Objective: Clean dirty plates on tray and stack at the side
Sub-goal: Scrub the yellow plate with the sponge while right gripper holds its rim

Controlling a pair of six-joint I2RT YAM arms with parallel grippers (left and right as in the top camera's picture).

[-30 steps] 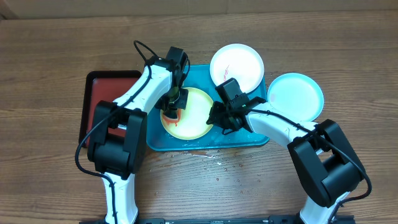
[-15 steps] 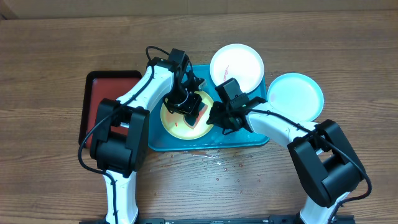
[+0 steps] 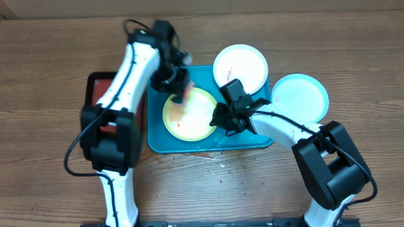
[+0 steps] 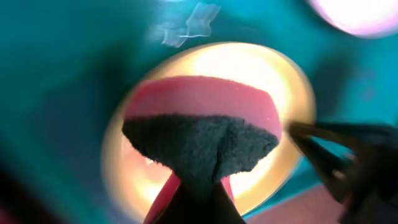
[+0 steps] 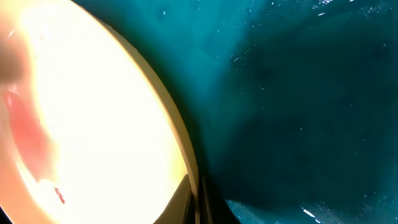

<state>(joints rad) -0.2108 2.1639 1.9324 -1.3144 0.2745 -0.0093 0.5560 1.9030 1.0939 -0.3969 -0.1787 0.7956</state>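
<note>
Your overhead view looks straight down on the table [image 3: 50,63] (from well above). Your left wrist view looks past the left pincer [image 4: 199,205] and its sponge [image 4: 199,146] onto the pale green plate [image 4: 280,81] beyond. Your right wrist view sits very close, that same plate's rim between the right pincer's fingers.

Turquoise tray [image 3: 156,137]; pale green plate [image 3: 197,120] smeared red-orange; white plate [image 3: 240,65] streaked red; pale blue plate [image 3: 300,96]; pink, charcoal-faced sponge [image 4: 199,146].
</note>
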